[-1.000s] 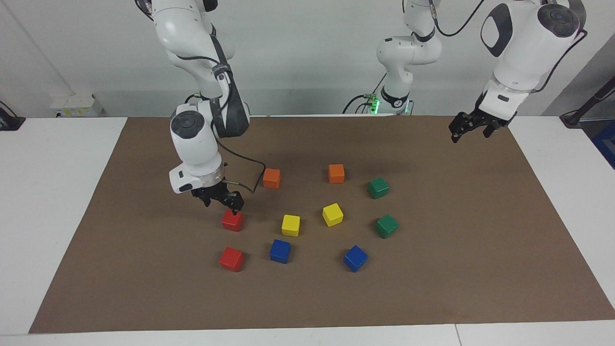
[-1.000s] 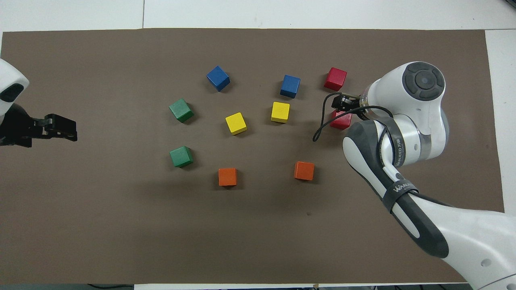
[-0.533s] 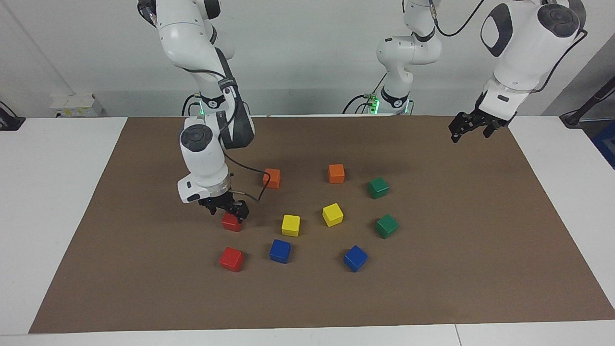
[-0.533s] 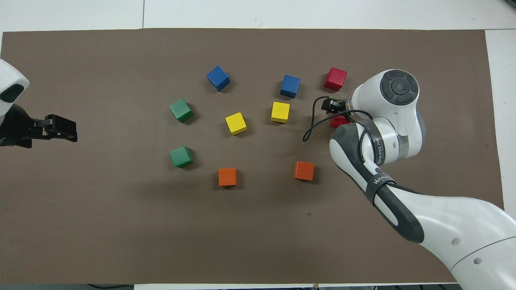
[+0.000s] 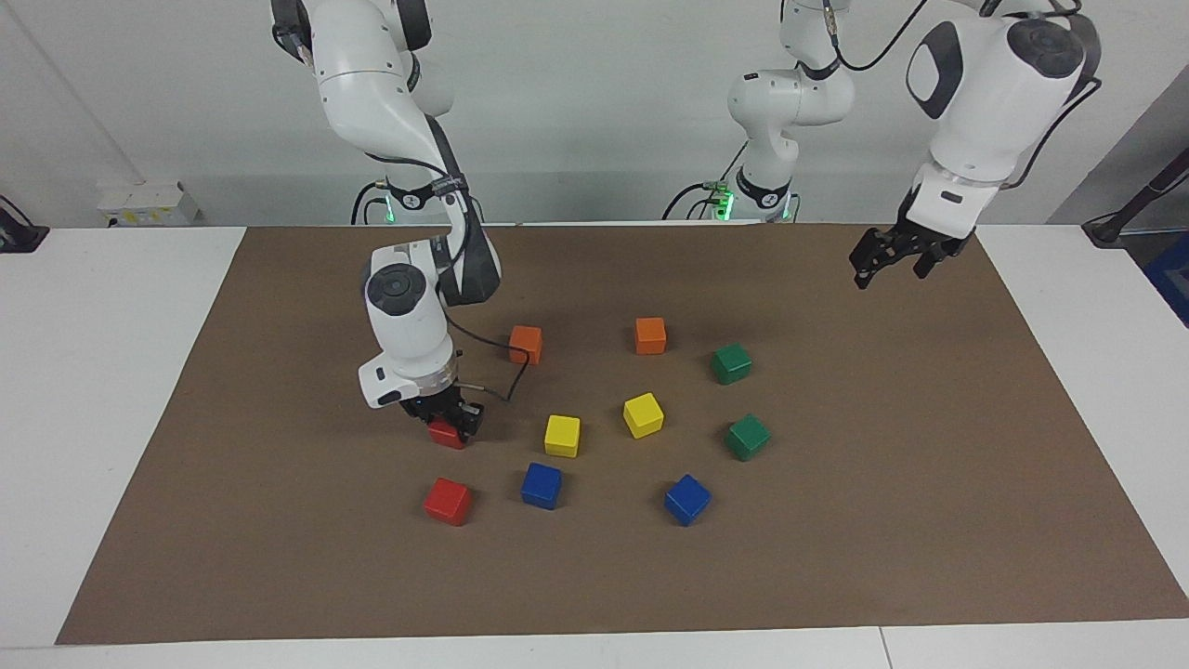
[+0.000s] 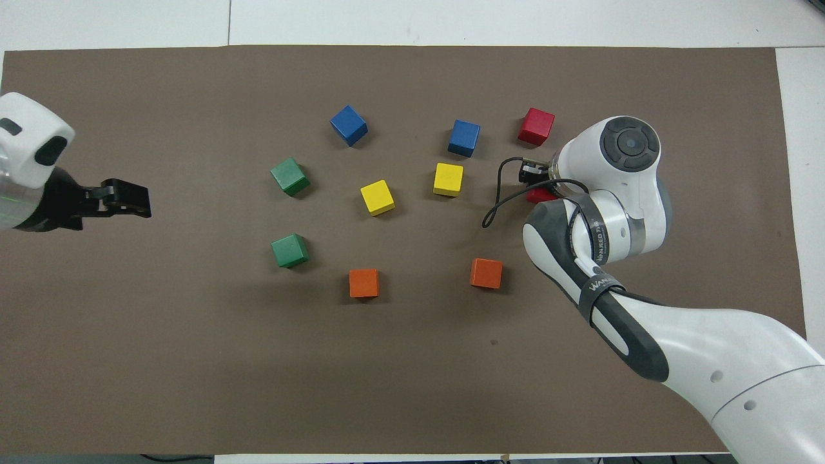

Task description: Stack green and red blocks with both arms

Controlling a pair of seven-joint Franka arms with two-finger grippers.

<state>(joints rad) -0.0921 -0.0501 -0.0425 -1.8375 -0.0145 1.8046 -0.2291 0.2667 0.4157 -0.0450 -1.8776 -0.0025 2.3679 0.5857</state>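
Right end effector (image 5: 450, 420): clamped on red block (image 5: 447, 434), resting on brown mat (image 5: 836, 557) beside yellow block (image 5: 562, 435).
Left end effector (image 5: 892, 257): released, raised over mat edge, well apart from yellow block.

- Red blocks (image 5: 448, 502) and green blocks (image 5: 732, 363) — matt, smooth painted faces.
- Brown mat (image 5: 836, 557) — matt, paper-like sheet.
- Tabletop (image 5: 93, 372) — smooth white, faint sheen.
- Right arm (image 5: 404, 316) and left arm (image 5: 985, 102) — glossy white plastic shells, dark matt joint caps.

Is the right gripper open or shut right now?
Shut: the right gripper is down on the nearer red block, fingers clamped against its sides.
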